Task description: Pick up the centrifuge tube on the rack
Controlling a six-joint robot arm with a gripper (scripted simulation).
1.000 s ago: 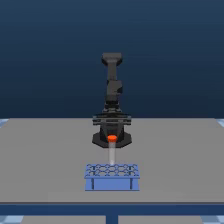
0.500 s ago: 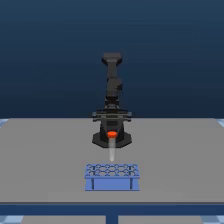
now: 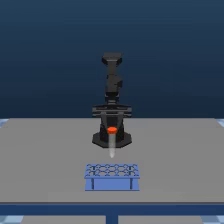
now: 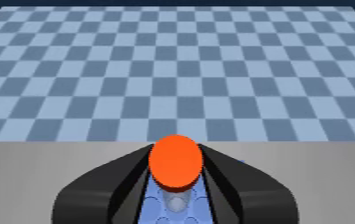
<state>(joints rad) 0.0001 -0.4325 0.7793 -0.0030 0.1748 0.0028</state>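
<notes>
Black gripper fingers (image 4: 133, 180) are seen closed on either side of the centrifuge tube (image 3: 111, 142), a small slim pale translucent tube tapering to a point under a round orange-red cap (image 4: 175, 162); the gripper (image 3: 112, 136) is thus shut on the tube just below the cap. In the exterior view the tube is held upright, its tip clear of and above the rack (image 3: 112, 177), a low light-blue rectangular block with a grid of round holes on top and two dark vertical marks on its front, which rests on the flat grey table (image 3: 45, 160). The tube is judged to be lifted out, so the pick appears nearly complete. Slippage is the main risk from here: the tube is narrow and smooth, and a loose or off-centre hold could let it slide down or tilt. If it were dropped, it could be caught on the rack's edge or rolled across the table.
</notes>
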